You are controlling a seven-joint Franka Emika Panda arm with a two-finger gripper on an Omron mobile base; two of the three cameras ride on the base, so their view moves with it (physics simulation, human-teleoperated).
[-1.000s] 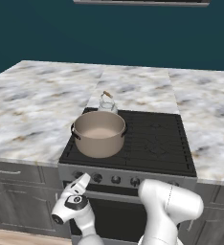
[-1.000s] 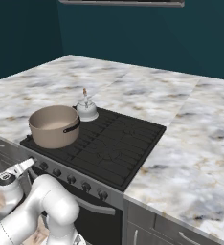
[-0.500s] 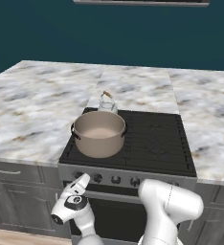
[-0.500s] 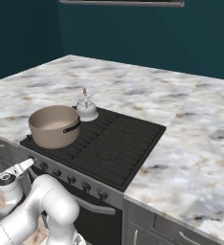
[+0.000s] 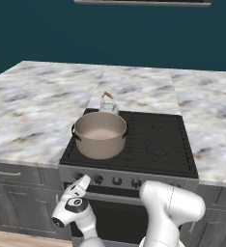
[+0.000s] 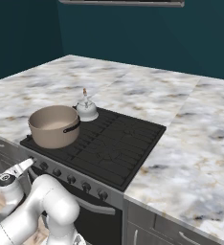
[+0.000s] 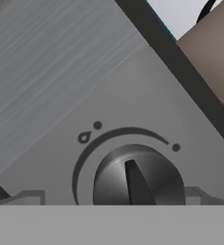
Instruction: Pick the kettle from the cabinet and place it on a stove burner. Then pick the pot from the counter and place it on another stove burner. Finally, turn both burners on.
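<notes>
Facing the front of the stove (image 5: 129, 179), the fingers (image 7: 109, 197) stand wide apart with nothing held, one tip on each side of a dark round knob (image 7: 139, 176). This knob sits straight ahead of the fingers, right between them, so the coming move looks like closing on it and turning. The raised bar on the knob runs up and a little to one side in the hand view, and the two tips line up across it. In the left base view the hand (image 5: 72, 204) is low, in front of the left end of the stove's knob row. The pot (image 5: 100, 133) already sits on the front left burner of the stove, above that knob. The kettle (image 5: 107, 103) stands on the back left burner of the stove, just behind the pot and touching or nearly touching it. The table (image 5: 42, 106) lies on both sides of the stove. It seems both things are placed, and lighting the burners is the step in hand.
</notes>
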